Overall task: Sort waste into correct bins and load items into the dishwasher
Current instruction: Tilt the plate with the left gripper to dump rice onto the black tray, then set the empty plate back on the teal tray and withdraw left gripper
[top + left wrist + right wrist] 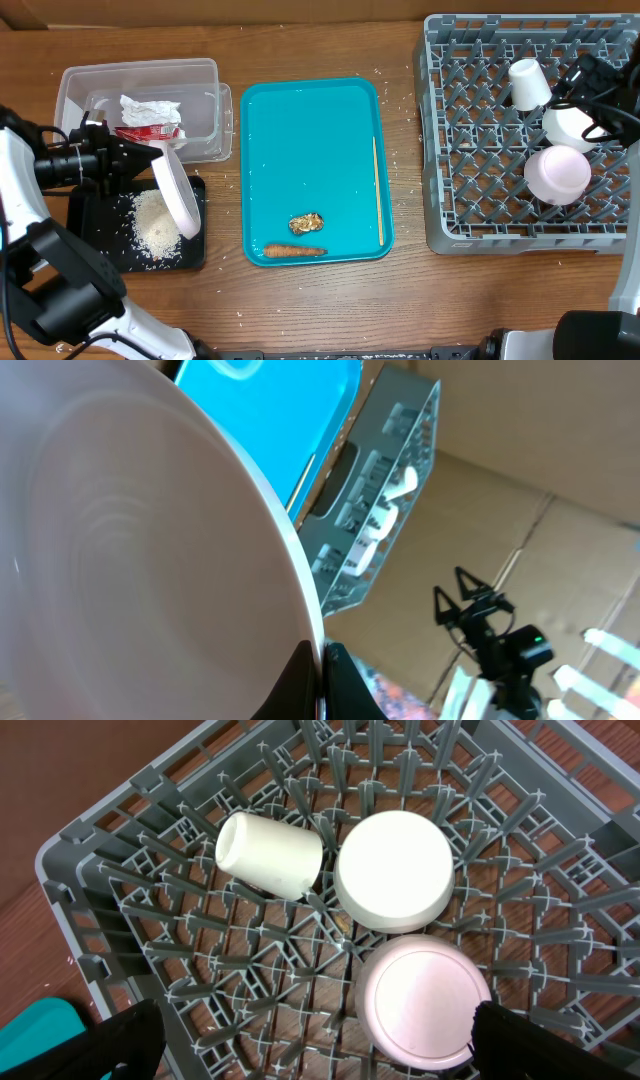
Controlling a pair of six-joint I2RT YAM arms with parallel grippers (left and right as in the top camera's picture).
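The plate (176, 195) is pinched at its rim by the left hand (152, 158) and tilted over the black tray (90, 215), where rice (157, 232) is heaped. Napkins (150, 108) and a red wrapper (148, 131) are seen in the clear tub (140, 72) just behind. The right hand (320, 1032) is held spread above the dish rack (180, 970), over the cup (268, 855) and two upturned bowls (394, 870). A brown lump (306, 223) and carrot are seen on the teal tray (310, 150).
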